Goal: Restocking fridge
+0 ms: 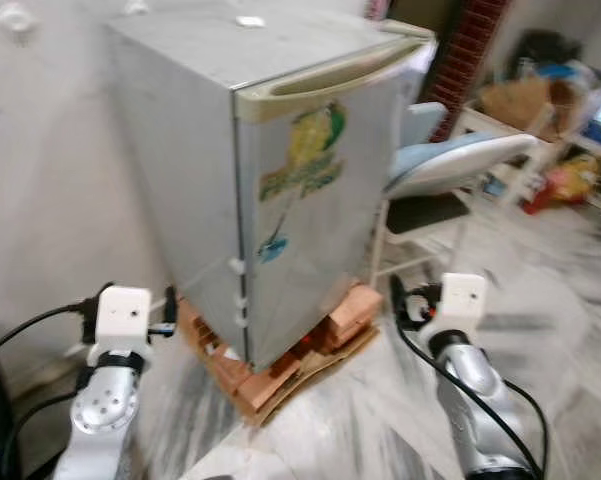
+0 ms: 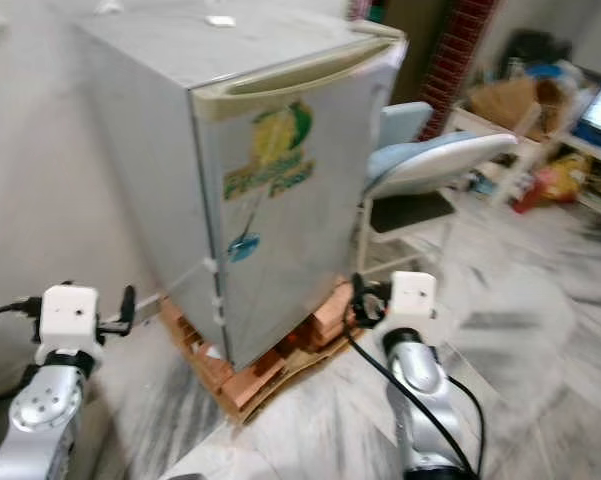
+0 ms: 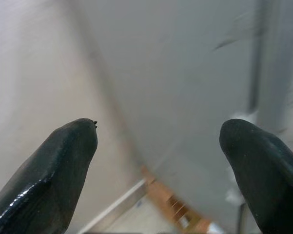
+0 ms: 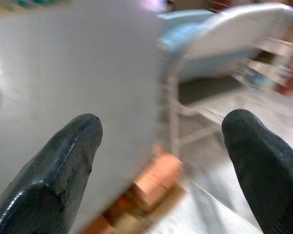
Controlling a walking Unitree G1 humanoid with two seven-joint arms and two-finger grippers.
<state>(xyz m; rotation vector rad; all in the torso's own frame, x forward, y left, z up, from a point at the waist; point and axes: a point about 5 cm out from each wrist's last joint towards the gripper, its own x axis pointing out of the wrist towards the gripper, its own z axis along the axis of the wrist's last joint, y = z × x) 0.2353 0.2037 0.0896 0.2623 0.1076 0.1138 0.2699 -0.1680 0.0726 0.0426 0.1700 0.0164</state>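
A small grey fridge (image 1: pixel 280 170) stands before me with its door shut, a yellow-green sticker (image 1: pixel 305 150) on the door. It rests on a stack of red bricks (image 1: pixel 280 370). My left gripper (image 3: pixel 161 146) is held low by the fridge's left side, open and empty. My right gripper (image 4: pixel 161 146) is held low near the fridge's right front corner, also open with nothing between its fingers. Both arms, left (image 1: pixel 110 380) and right (image 1: pixel 470 370), reach forward above the floor.
A pale blue chair (image 1: pixel 450 165) stands right of the fridge. Boxes and clutter (image 1: pixel 540 110) sit on a low shelf at the far right. A white wall (image 1: pixel 40 180) lies to the left. The marble floor (image 1: pixel 540 300) spreads open to the right.
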